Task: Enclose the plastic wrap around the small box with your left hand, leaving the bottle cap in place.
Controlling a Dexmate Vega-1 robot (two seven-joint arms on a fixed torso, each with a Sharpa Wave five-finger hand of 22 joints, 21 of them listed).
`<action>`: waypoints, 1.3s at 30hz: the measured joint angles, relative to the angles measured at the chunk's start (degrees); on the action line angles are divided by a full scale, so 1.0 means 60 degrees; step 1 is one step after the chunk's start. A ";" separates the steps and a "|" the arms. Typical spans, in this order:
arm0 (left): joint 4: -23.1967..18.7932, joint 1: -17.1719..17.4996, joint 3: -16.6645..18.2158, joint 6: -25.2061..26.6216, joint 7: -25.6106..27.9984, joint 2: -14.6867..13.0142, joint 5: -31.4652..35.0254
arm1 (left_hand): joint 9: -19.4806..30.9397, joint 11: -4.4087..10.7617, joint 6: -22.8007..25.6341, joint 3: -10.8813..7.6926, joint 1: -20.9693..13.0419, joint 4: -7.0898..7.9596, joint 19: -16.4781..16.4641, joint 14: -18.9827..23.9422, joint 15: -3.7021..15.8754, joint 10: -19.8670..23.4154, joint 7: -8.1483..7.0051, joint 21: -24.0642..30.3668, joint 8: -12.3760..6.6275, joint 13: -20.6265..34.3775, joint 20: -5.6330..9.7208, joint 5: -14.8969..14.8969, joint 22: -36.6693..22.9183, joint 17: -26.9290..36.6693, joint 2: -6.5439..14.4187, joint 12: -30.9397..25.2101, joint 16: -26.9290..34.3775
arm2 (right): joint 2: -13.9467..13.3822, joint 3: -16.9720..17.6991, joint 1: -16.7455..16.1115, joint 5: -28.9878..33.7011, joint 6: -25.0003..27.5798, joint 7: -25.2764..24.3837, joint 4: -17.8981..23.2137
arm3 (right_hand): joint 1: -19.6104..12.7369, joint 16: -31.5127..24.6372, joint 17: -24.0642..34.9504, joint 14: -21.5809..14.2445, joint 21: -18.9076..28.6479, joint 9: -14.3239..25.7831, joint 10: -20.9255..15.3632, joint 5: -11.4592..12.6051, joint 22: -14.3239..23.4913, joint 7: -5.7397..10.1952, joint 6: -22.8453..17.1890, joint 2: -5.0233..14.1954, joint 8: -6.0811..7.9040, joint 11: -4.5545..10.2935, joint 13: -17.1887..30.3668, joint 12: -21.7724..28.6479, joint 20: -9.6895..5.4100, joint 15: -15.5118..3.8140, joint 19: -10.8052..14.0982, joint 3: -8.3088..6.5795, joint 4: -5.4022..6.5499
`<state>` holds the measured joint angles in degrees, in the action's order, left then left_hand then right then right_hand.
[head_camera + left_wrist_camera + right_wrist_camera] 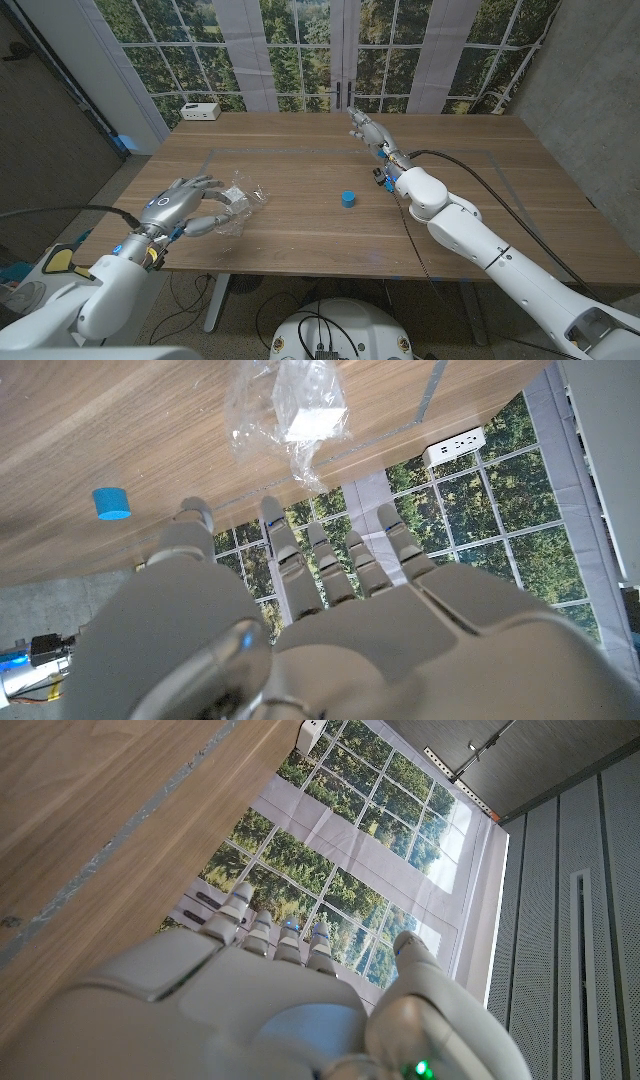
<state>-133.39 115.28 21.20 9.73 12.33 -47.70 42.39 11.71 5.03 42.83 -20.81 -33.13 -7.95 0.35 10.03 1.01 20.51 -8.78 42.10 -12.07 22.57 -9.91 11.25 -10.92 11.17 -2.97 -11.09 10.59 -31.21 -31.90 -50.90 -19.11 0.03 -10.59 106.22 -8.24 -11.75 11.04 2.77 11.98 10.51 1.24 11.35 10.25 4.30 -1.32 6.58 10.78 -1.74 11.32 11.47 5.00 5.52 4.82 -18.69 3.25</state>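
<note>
At the near left of the desk (300, 230) we see our left hand (183, 207), fingers spread wide and holding nothing, just beside the plastic wrap (240, 205) around the small box (310, 405). The blue bottle cap (348, 199) sits mid-desk. At the back, just right of the middle, our right hand (366, 127) is empty, fingers apart.

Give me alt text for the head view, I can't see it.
The robot's left hand, fingers spread, reaches toward crumpled plastic wrap around a small box on a wooden table. A blue bottle cap sits mid-table, and the right hand is raised near the far edge.
</note>
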 measured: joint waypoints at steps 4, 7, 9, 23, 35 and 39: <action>-0.0306 -0.0125 0.0271 0.0056 -0.1328 0.0243 0.0623 | 0.0000 0.0050 -0.0214 0.0092 0.0044 -0.0015 0.0101 -0.0118 -0.0014 -0.0216 -0.0208 -0.0066 0.0106 -0.0058 0.0001 0.0035 0.0000 -0.0020 -0.0100 0.0000 0.0000 | -0.0003 -0.0002 -0.0067 0.0019 0.0008 -0.0049 0.0075 | 0.0000 0.0000 0.0000 0.0000 0.0000 0.0000 0.0000 0.0000 0.0000 0.0000 0.0000 0.0000 0.0000 0.0000 0.0000 0.0000 0.0000 0.0000 0.0000 0.0000 0.0000; -0.0387 -0.0289 0.0325 0.0057 -0.2094 0.0397 0.1001 | -0.0047 0.0118 -0.0351 0.0125 -0.0034 -0.0048 0.0101 -0.0221 -0.0014 -0.0283 -0.0345 -0.0121 0.0142 -0.0090 0.0001 0.0072 -0.0001 -0.0044 -0.0178 0.0000 0.0000 | -0.0008 -0.0003 -0.0107 0.0031 0.0011 -0.0083 0.0120 | 0.0000 0.0000 0.0000 0.0000 0.0000 0.0000 0.0000 0.0000 0.0000 0.0000 0.0000 0.0000 0.0000 0.0000 0.0000 0.0000 0.0001 0.0000 0.0000 0.0000 0.0000; -0.0412 -0.0378 0.0328 0.0055 -0.2501 0.0449 0.1192 | -0.0048 0.0164 -0.0417 0.0127 -0.0076 -0.0049 0.0100 -0.0240 -0.0033 -0.0329 -0.0420 -0.0141 0.0142 -0.0126 0.0001 0.0081 -0.0001 -0.0044 -0.0221 0.0000 0.0001 | -0.0011 -0.0002 -0.0125 0.0035 0.0012 -0.0096 0.0147 | 0.0000 0.0000 0.0000 0.0000 0.0000 0.0000 0.0000 0.0000 0.0000 0.0000 0.0000 0.0000 0.0000 0.0000 0.0000 0.0000 0.0001 0.0000 0.0000 0.0000 0.0000; -0.0546 -0.0974 0.0045 0.0017 -0.4299 0.0772 0.2482 | -0.0047 0.0359 -0.0016 0.0197 -0.0940 -0.0306 -0.0027 -0.0373 -0.0066 -0.0414 -0.0668 -0.0287 0.0062 -0.0322 0.0047 0.0406 0.0044 -0.0088 -0.0701 -0.0061 0.0016 | -0.0012 -0.0006 -0.0145 0.0053 0.0064 -0.0123 0.0221 | 0.0000 0.0000 0.0000 0.0000 0.0000 0.0000 -0.0037 0.0000 0.0000 0.0000 0.0000 0.0000 0.0000 -0.0036 0.0000 0.0000 0.0001 0.0000 0.0000 0.0001 -0.0001; -0.0211 -0.1298 -0.0951 0.0490 -0.3963 0.0852 0.4666 | -0.0018 0.1005 0.1628 0.0397 -0.1943 -0.0164 -0.0644 0.0388 0.0203 0.0525 -0.0653 -0.0339 -0.0476 -0.0637 0.0563 0.0759 0.0043 -0.0134 -0.0615 -0.0381 0.0258 | -0.0020 0.0031 -0.0194 0.0044 0.0011 -0.0135 0.0213 | 0.0000 0.0000 0.0000 0.0000 0.0000 0.0000 -0.0036 0.0000 0.0000 0.0000 0.0000 0.0000 0.0000 -0.0036 0.0000 0.0000 0.0002 0.0000 0.0000 -0.0039 0.0039; 0.0011 -0.1385 -0.1268 0.0683 -0.3529 0.0843 0.5068 | 0.0027 0.1172 0.3279 0.0367 -0.2772 -0.0134 -0.1153 0.1012 0.0210 0.1374 -0.0629 -0.0343 -0.0993 -0.0824 0.0837 0.0674 0.0042 -0.0117 0.0111 -0.0611 0.0409 | -0.0045 0.0057 -0.0223 0.0033 0.0011 -0.0151 0.0220 | 0.0000 0.0000 0.0000 0.0000 0.0000 0.0000 -0.0036 0.0000 0.0000 0.0000 0.0000 0.0000 0.0000 -0.0036 -0.0001 0.0000 0.0002 0.0000 0.0000 -0.0039 0.0039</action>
<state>-133.33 106.97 13.59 13.83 -8.84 -42.65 72.80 11.88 12.06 62.50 -18.61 -49.76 -8.75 -6.57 16.11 2.27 28.75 -12.56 40.04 -18.02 17.63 -4.89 15.30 -10.66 10.47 -2.30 -14.76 13.04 -31.48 -31.56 -52.24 -18.91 0.09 -11.49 107.54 -8.24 -11.75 11.04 2.78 11.98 10.51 1.03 11.35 10.25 4.30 -1.33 6.58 10.78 -1.96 11.31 11.47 5.02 5.52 4.82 -18.92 3.48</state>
